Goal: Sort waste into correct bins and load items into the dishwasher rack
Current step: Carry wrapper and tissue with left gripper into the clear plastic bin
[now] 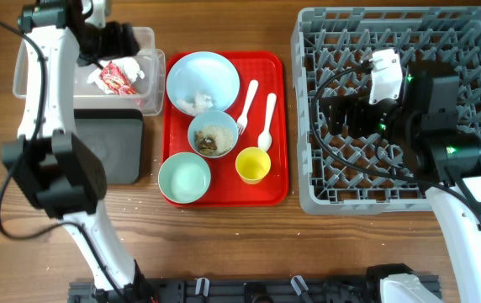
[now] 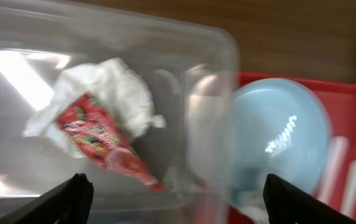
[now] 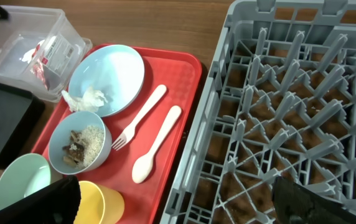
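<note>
The red-and-white wrapper [image 1: 118, 77] with white tissue [image 2: 112, 87] lies in the clear tub [image 1: 34, 80]. My left gripper [image 2: 175, 199] is open and empty above it. The pale blue plate [image 1: 203, 80] holds white scraps [image 3: 89, 98]. The blue-white bowl [image 1: 213, 135] holds rice bits and brown scraps. The mint bowl [image 1: 184, 178], yellow cup [image 1: 253, 165], white fork [image 1: 246, 105] and spoon [image 1: 266, 122] lie on the red tray [image 1: 278, 126]. My right gripper [image 3: 172, 202] is open and empty over the left edge of the grey rack [image 1: 476, 34].
The black tray [image 1: 114, 147] sits in front of the clear tub, left of the red tray. My left arm [image 1: 51, 101] stretches over the tub and black tray. The right arm [image 1: 425, 118] covers much of the rack. Bare wooden table lies in front.
</note>
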